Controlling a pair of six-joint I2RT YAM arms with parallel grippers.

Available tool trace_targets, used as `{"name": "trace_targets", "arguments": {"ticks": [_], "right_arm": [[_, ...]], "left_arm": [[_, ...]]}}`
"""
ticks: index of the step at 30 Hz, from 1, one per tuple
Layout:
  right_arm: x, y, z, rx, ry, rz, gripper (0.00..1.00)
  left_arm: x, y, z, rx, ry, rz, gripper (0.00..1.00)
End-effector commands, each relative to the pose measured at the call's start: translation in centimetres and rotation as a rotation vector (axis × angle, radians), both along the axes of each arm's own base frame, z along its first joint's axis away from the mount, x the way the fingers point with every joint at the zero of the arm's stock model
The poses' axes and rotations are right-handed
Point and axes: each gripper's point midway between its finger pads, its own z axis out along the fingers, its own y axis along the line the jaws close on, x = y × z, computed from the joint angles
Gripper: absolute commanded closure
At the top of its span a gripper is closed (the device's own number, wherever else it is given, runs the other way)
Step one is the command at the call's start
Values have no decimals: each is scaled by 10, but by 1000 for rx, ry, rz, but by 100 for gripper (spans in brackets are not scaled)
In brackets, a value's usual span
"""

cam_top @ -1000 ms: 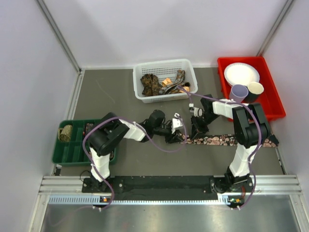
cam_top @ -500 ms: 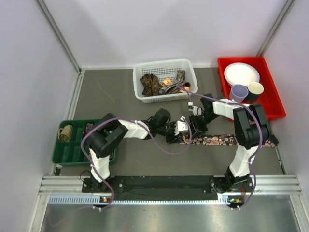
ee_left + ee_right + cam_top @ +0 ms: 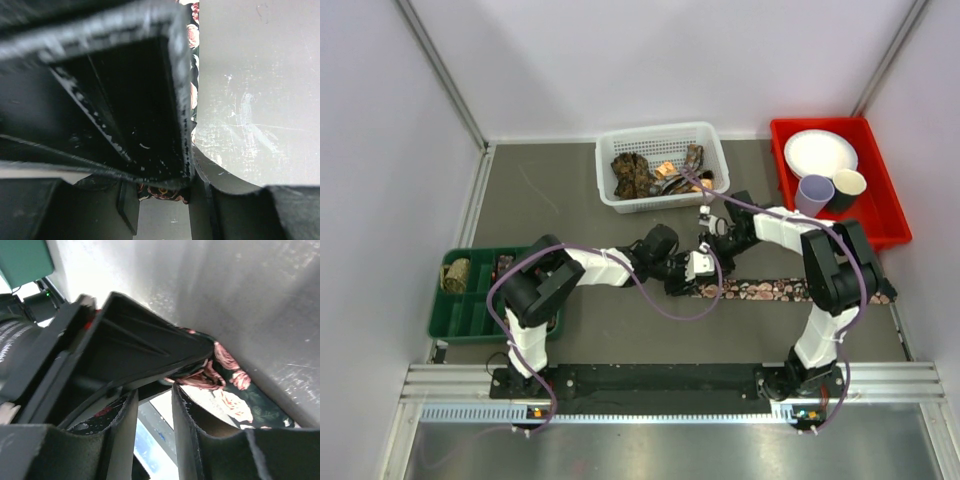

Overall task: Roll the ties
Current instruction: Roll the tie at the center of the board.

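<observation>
A long dark tie (image 3: 800, 290) with pink roses lies flat across the table, right of centre. My left gripper (image 3: 692, 272) is at the tie's left end. In the left wrist view the left gripper (image 3: 161, 200) has a folded bit of the tie (image 3: 165, 193) between its fingertips. My right gripper (image 3: 712, 243) is just behind that end, against the left gripper. In the right wrist view the right gripper (image 3: 152, 400) has a narrow empty gap between its fingers, and the tie's end (image 3: 225, 390) lies beside its right finger. The black left finger crosses in front.
A white mesh basket (image 3: 620, 140) at the back holds several loose ties (image 3: 635, 175). A green tray (image 3: 470, 310) at the left holds a coiled tie (image 3: 456, 275). A red bin (image 3: 880, 215) at the right holds a plate (image 3: 820, 152) and two cups (image 3: 814, 192).
My left gripper has stayed at the tie's left end. My right gripper has shifted left and back, closing up against the left gripper.
</observation>
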Motion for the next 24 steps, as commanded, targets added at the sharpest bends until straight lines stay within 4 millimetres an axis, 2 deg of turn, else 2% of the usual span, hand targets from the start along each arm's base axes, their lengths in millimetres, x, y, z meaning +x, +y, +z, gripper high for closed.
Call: {"name": "trace_targets", "arguments": {"ticks": [1, 6, 8, 12, 13, 17, 20, 21, 23, 24], "right_arm": [[8, 8, -11, -11, 0, -15, 67], [5, 0, -26, -73, 0, -50, 64], [12, 4, -26, -59, -35, -81, 58], [13, 10, -33, -48, -46, -96, 58], [13, 11, -33, -44, -47, -94, 60], [5, 6, -41, -56, -49, -55, 100], [-4, -2, -46, -79, -46, -19, 100], [-7, -7, -50, -91, -39, -17, 100], [-8, -13, -56, -108, -45, -11, 100], [-8, -17, -58, -116, -29, -18, 100]], "left_arm": [[-8, 53, -58, 268, 62, 103, 80], [-10, 55, -61, 273, 74, 118, 80], [-12, 54, -62, 272, 73, 115, 80], [-14, 54, -64, 278, 78, 113, 80], [-14, 54, -65, 281, 79, 114, 81], [-18, 55, -68, 288, 83, 106, 80], [-21, 59, -72, 304, 107, 116, 73], [-21, 56, -71, 296, 115, 111, 64], [-28, 55, -72, 269, 135, 91, 57], [-29, 53, -70, 251, 142, 88, 49]]}}
